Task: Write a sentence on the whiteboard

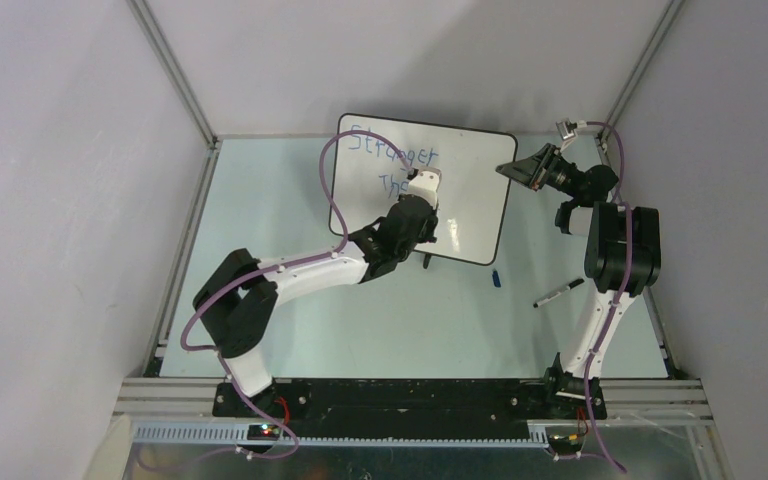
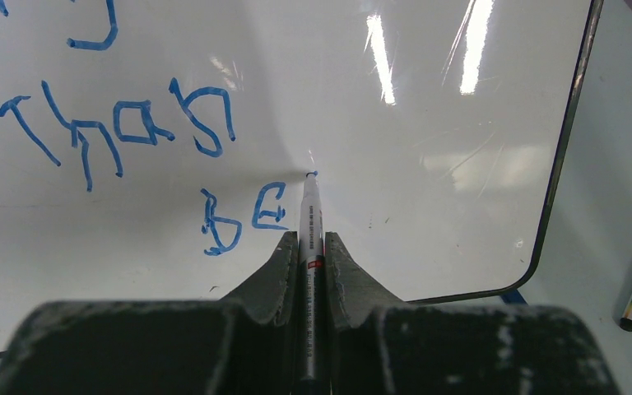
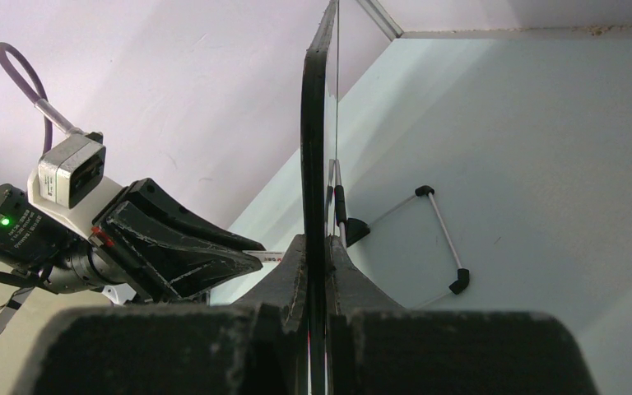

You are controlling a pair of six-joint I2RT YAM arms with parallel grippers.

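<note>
**A:** What is the left claw (image 2: 310, 243) gripping?

**B:** Its 2 rough, dark fingers (image 2: 276, 267) are squeezing together on a slim white marker (image 2: 309, 206). The marker's blue tip is touching the whiteboard (image 2: 428, 99) straight ahead of the claw.

**A:** And the board's surface?

**B:** It is looking glossy and white, with a thin black rim and rounded corners, and it is throwing back streaks of light. The sentence (image 2: 136, 127) is showing as thin, uneven blue handwriting ahead and left of that claw. "BE" is sitting just left of the tip.

**A:** The right claw (image 3: 317, 247)?

**B:** It is clamping on the board's black rim, seen edge-on, while the board is standing on the pale desk (image 1: 290, 200).
</note>
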